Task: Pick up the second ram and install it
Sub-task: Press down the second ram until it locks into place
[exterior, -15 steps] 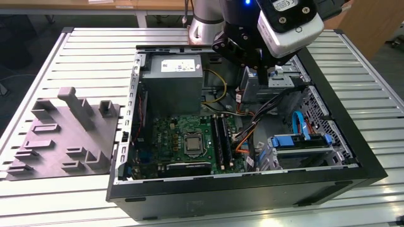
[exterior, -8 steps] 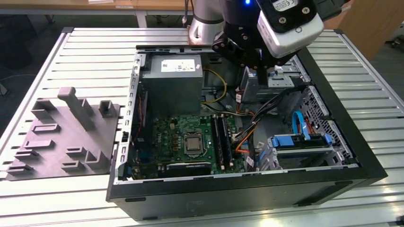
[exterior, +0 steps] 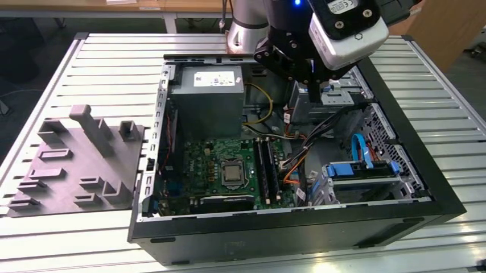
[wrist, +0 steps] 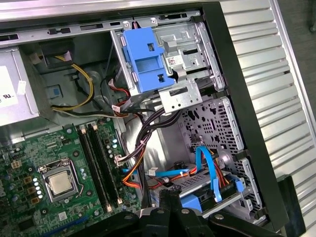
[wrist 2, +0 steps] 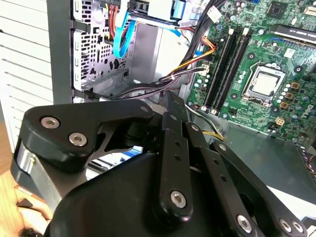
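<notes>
Black fingers [wrist 2: 170, 116] of the gripper [exterior: 313, 84] are sitting pressed together, tip against tip. No ram module is being pinched between them.

The gripper is hanging over the far right part of the open case [exterior: 304, 230], just to the exterior view's right of the grey power supply [exterior: 206, 91]. It is well apart from the two long dark ram slots [exterior: 263, 165], which are lying side by side on the green motherboard [exterior: 213, 165], nearer and further left. Whether either slot is already filled I cannot tell.

A bundle of orange and black cables [exterior: 297, 162] is running just right of the slots. A grey parts fixture [exterior: 76, 165] is resting on the table left of the case.

Doing this step well, I judge, is going to mean keeping the module's long edge in line with its slot, holding the travel clear of those cables, and pressing straight down and evenly so neither end is tilting.
</notes>
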You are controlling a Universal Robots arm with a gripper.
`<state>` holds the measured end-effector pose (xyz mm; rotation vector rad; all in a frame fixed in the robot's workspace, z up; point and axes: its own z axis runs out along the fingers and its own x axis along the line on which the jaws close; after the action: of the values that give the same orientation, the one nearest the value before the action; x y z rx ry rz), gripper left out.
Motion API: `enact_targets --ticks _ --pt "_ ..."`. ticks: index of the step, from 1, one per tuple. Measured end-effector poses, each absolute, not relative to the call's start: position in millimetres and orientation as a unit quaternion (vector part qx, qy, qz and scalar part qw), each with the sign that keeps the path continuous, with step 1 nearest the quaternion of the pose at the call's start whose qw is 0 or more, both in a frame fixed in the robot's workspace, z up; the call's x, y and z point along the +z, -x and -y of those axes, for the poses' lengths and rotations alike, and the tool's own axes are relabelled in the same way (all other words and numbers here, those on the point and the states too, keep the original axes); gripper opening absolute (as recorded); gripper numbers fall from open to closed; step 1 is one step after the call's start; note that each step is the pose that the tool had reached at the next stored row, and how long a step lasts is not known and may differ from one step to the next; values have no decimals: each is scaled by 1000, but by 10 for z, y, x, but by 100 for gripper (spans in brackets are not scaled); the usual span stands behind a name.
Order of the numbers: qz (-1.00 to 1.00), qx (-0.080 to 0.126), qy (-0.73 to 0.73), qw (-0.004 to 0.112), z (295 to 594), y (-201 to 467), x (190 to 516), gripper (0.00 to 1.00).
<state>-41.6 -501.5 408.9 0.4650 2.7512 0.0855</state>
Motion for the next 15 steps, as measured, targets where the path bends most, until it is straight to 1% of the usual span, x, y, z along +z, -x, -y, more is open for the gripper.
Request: enact_targets --ticks 5,10,14,15 --pt "-971 30 -164 174 5015 416 4089 10" --pt "-972 29 -164 168 5015 416 4088 10" --pt "-972 29 -164 167 5015 416 4087 10" --pt "-973 28 -164 162 5015 416 4082 10"
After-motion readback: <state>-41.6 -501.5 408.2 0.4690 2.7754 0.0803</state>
